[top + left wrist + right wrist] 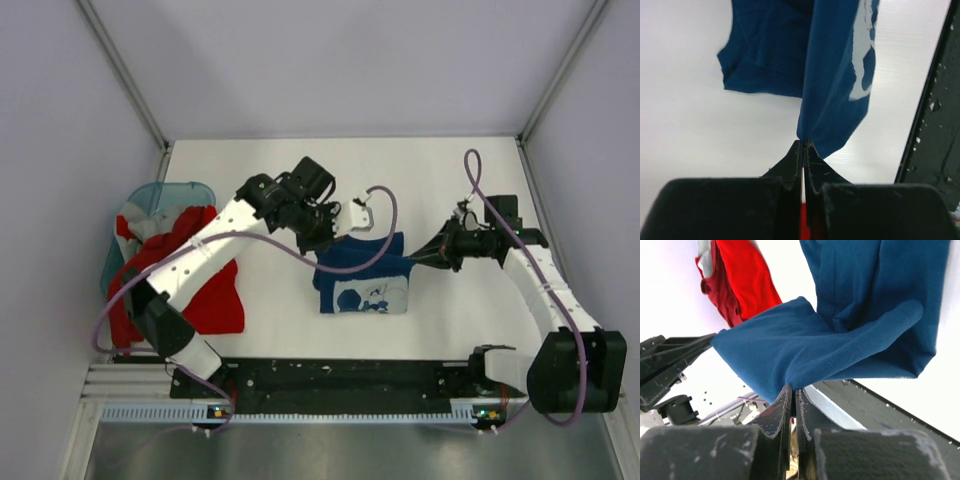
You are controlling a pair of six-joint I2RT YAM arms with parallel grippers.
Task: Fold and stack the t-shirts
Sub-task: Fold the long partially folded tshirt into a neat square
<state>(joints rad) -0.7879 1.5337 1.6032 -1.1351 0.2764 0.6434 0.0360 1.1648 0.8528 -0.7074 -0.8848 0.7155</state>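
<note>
A navy-blue t-shirt [365, 275] with a white print hangs partly lifted over the middle of the table, its lower part resting on the surface. My left gripper [322, 240] is shut on its left upper edge; in the left wrist view the cloth [835, 75] rises from the pinched fingertips [804, 143]. My right gripper [418, 258] is shut on the right edge, with blue cloth [840, 340] draped over the closed tips [792, 389]. A red t-shirt [205, 280] lies at the left, partly in a basket. A grey-white one [133, 218] shows in the basket.
A translucent teal basket [165, 195] stands at the table's left edge. The black base rail [340, 375] runs along the near edge. Purple cables loop off both arms. Booth walls close in on the left and right.
</note>
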